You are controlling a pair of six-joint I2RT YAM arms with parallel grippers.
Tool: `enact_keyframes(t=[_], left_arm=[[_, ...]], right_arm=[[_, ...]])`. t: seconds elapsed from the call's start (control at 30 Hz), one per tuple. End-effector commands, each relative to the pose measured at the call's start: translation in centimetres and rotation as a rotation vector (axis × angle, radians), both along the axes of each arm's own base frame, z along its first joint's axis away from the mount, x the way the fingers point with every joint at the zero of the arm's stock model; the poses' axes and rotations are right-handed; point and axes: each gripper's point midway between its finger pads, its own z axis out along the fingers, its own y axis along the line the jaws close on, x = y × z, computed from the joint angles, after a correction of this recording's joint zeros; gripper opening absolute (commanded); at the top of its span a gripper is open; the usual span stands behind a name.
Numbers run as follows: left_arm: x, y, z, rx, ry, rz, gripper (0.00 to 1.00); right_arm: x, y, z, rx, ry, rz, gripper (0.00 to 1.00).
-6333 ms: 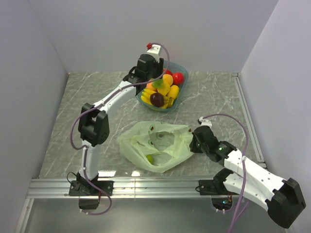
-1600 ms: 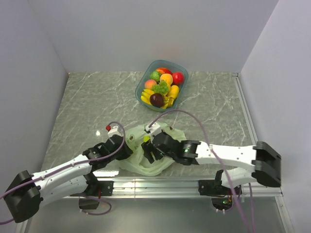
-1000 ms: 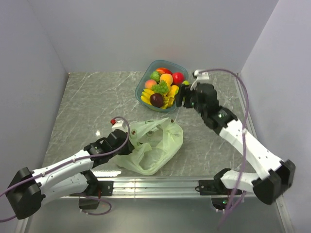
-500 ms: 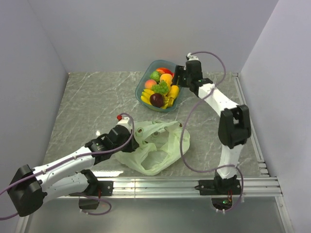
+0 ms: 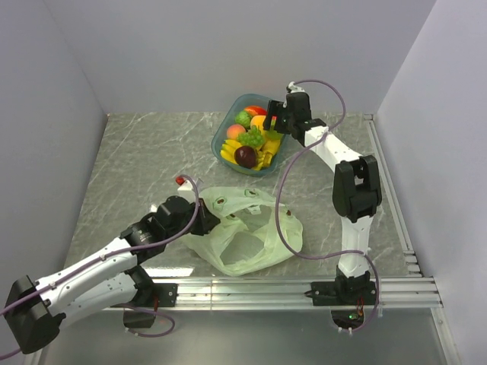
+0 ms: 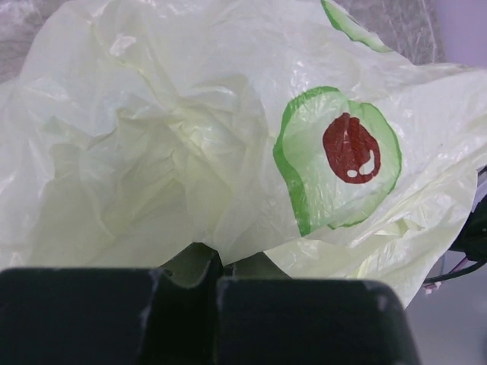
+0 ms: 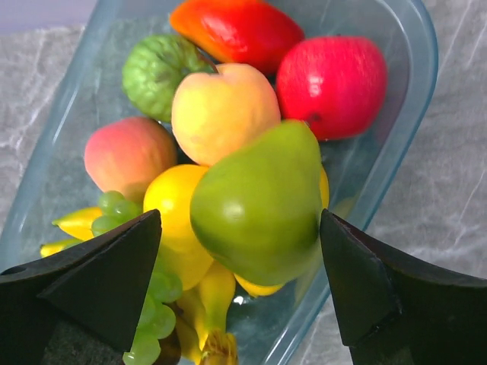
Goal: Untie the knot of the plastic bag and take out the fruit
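Top external | right claw (image 5: 272,123) spread over bowl (image 5: 216,141), arm outstretched | left claw (image 5: 205,225) clenched on plastic bag (image 5: 251,247)

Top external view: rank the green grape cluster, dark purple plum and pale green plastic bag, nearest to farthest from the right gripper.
1. Green grape cluster, mid teal bowl, beside the right gripper.
2. Dark purple plum, at the bowl's near end.
3. Pale green plastic bag, toward the arm bases.

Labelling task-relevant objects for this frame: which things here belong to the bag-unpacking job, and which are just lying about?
In the job:
plastic bag, pinched in the left gripper, jaws shut
fruit, green pear on top
right gripper, jaws open over the pear

Just there:
teal bowl holding the fruit
red round fruit
marble table
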Motion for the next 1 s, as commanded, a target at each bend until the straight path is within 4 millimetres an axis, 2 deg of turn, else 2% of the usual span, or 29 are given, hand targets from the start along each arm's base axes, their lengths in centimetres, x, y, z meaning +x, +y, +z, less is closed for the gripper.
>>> enact_keyframes(t=[0.0, 0.1, 0.23, 0.33, 0.47, 0.57, 0.63, 0.67, 0.7, 0.77, 0.8, 0.9, 0.97], left_arm=[[0.6, -0.4, 1.1, -0.047, -0.050, -0.019, 0.01], [0.9, -0.4, 1.4, -0.064, -0.051, -0.024, 0.00], [1.6, 0.2, 2.2, -0.074, -0.063, 0.007, 0.00], [2.3, 1.2, 2.9, -0.071, -0.069, 0.054, 0.01], [4.0, 3.8, 4.1, -0.039, -0.101, 0.192, 0.01], [5.4, 7.0, 5.0, 0.016, -0.106, 0.351, 0.01], [6.4, 10.2, 5.3, 0.081, -0.103, 0.518, 0.01], [6.9, 11.1, 6.5, 0.093, -0.108, 0.572, 0.01], [6.5, 13.0, 5.7, 0.166, -0.073, 0.628, 0.01], [6.9, 15.9, 7.4, 0.235, -0.101, 0.762, 0.00], [6.9, 17.5, 7.6, 0.283, -0.101, 0.807, 0.01], [8.0, 20.9, 10.6, 0.343, -0.188, 0.925, 0.01], [9.0, 22.2, 11.7, 0.351, -0.208, 0.967, 0.00]], right_arm=[[1.0, -0.4, 3.5, 0.021, -0.079, -0.001, 0.91], [0.8, -0.8, 4.3, 0.020, -0.086, -0.013, 0.91], [-0.8, -1.5, 6.9, 0.022, -0.138, -0.015, 0.92], [-2.4, -2.2, 8.8, 0.005, -0.167, -0.015, 0.92], [-4.3, -3.0, 10.3, -0.020, -0.185, -0.011, 0.93], [-6.4, -3.7, 11.6, -0.011, -0.184, -0.026, 0.93], [-8.4, -4.2, 12.7, 0.016, -0.186, -0.038, 0.93], [-9.2, -4.3, 13.2, 0.040, -0.185, -0.049, 0.92], [-10.8, -4.6, 14.1, 0.056, -0.190, -0.056, 0.92], [-12.3, -5.0, 15.0, 0.086, -0.194, -0.071, 0.93], [-13.2, -4.9, 15.2, 0.090, -0.190, -0.056, 0.92], [-16.6, -6.1, 17.4, 0.089, -0.230, -0.059, 0.93], [-17.9, -6.6, 18.0, 0.085, -0.244, -0.061, 0.92]])
